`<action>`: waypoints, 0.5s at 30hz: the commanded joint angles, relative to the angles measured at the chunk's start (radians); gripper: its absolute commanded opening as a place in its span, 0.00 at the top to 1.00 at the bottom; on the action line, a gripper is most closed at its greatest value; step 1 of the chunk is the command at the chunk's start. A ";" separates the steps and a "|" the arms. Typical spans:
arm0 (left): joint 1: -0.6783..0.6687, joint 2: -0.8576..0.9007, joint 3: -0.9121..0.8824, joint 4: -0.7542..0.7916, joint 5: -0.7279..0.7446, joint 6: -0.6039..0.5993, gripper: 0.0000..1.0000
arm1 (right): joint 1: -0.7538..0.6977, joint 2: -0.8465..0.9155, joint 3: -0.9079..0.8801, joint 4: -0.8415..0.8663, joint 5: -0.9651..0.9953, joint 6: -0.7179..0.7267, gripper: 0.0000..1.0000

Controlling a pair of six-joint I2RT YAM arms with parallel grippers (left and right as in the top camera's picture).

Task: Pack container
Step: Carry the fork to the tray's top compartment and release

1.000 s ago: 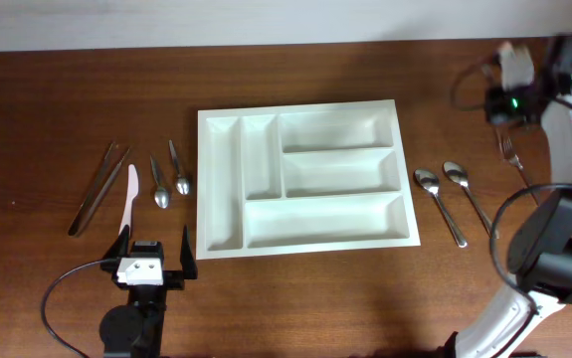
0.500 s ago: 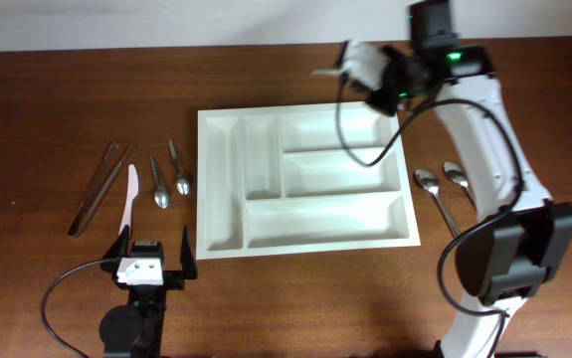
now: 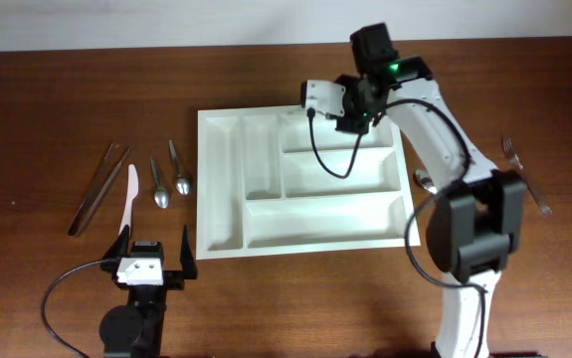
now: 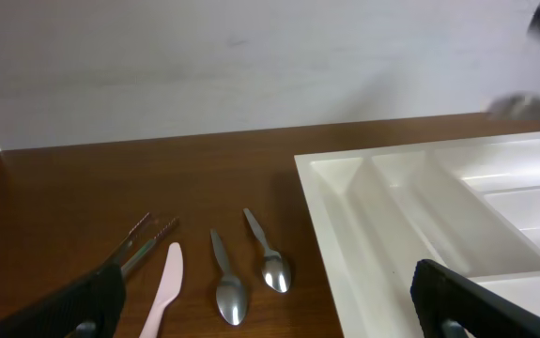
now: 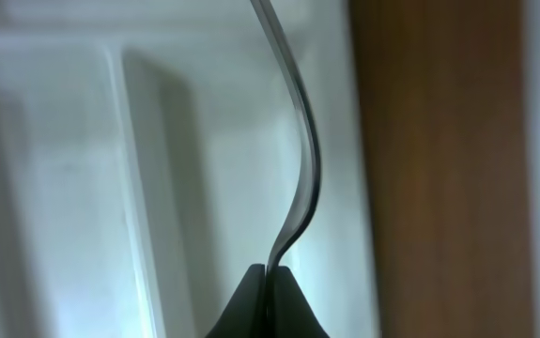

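The white compartment tray (image 3: 206, 179) lies mid-table; it also shows in the left wrist view (image 4: 345, 216) and the right wrist view (image 5: 82, 188). My right gripper (image 3: 317, 99) hovers over the tray's rear compartments. It is shut (image 5: 268, 272) on the thin curved handle of a metal utensil (image 5: 305, 169), whose head is out of view. My left gripper (image 3: 152, 257) is open and empty near the front left edge, with its fingers spread (image 4: 270, 310) in front of two spoons.
Left of the tray lie metal tongs (image 3: 96, 187), a pink knife (image 3: 129, 199) and two spoons (image 3: 159, 184) (image 3: 178, 169). Right of the tray lie a spoon (image 3: 425, 180), partly under the arm, and a fork (image 3: 520, 169).
My right arm has swung from the far right rear corner leftward to above the tray's rear compartments. The left arm has not moved.
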 commanded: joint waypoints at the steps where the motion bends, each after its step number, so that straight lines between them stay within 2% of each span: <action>1: 0.005 -0.008 -0.008 0.003 0.011 -0.005 0.01 | -0.005 0.049 0.001 0.003 0.037 0.008 0.96; 2: 0.005 -0.008 -0.008 0.003 0.011 -0.005 0.01 | -0.005 0.057 0.001 0.008 0.037 0.008 0.96; 3: 0.005 -0.008 -0.008 0.003 0.011 -0.006 0.01 | -0.005 0.060 0.001 0.016 0.037 0.008 0.89; 6: 0.005 -0.008 -0.008 0.003 0.011 -0.005 0.01 | -0.005 0.058 0.002 0.037 0.039 0.037 0.43; 7: 0.005 -0.008 -0.008 0.003 0.011 -0.006 0.01 | -0.007 0.053 0.004 0.048 0.054 0.077 0.33; 9: 0.005 -0.008 -0.008 0.003 0.011 -0.005 0.01 | -0.015 0.040 0.021 0.056 0.117 0.163 0.27; 15: 0.005 -0.008 -0.008 0.003 0.011 -0.005 0.01 | -0.095 -0.022 0.089 -0.016 0.361 0.401 0.26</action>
